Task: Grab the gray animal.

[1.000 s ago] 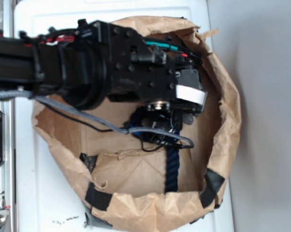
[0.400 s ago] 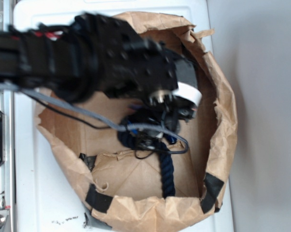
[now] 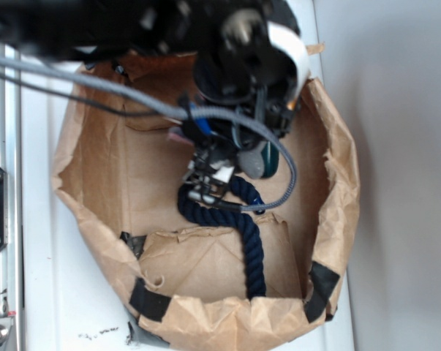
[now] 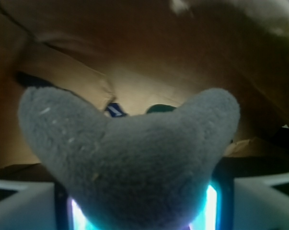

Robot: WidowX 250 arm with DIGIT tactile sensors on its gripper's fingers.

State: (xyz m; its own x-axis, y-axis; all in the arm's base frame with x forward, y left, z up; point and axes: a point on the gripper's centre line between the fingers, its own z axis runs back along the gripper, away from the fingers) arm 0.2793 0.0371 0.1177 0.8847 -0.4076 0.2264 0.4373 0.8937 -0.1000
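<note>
Claw: your claw (image 3: 209, 179) sat inside the paper bag, clamped on the gray animal; in the wrist view the plush filled the gap between the pale finger blocks at the lower corners.
Gray animal: you had it (image 4: 130, 163) right at the lens in the wrist view, soft, fuzzy gray pile with two rounded lobes rising left and right over a dip; in the exterior view only a smooth gray rounded patch (image 3: 251, 161) showed beside the claw, above the bag floor.
Paper bag: crumpled brown kraft paper (image 3: 337, 183) rolled into a rough open bowl, its rim patched with black tape (image 3: 148, 298) at the near edge.
Rope: navy blue twisted cord (image 3: 254, 252), thick and braided in look, curling under your claw and running down to the near rim.
Green object: a dark green sliver (image 3: 271, 157) showed just beside the gray patch; its shape was too hidden for you to tell.
Arm: black, blurred housing (image 3: 227, 44) with a white band and gray cable (image 3: 88, 84) looping across the bag.
Counter: smooth white surface (image 3: 66, 292) under the bag.
Writing: none you could read in either view.
Views: the wrist view alone gave you the plush texture and a blue-white glow below it; the exterior view alone gave you the rope's full run and the tape.
</note>
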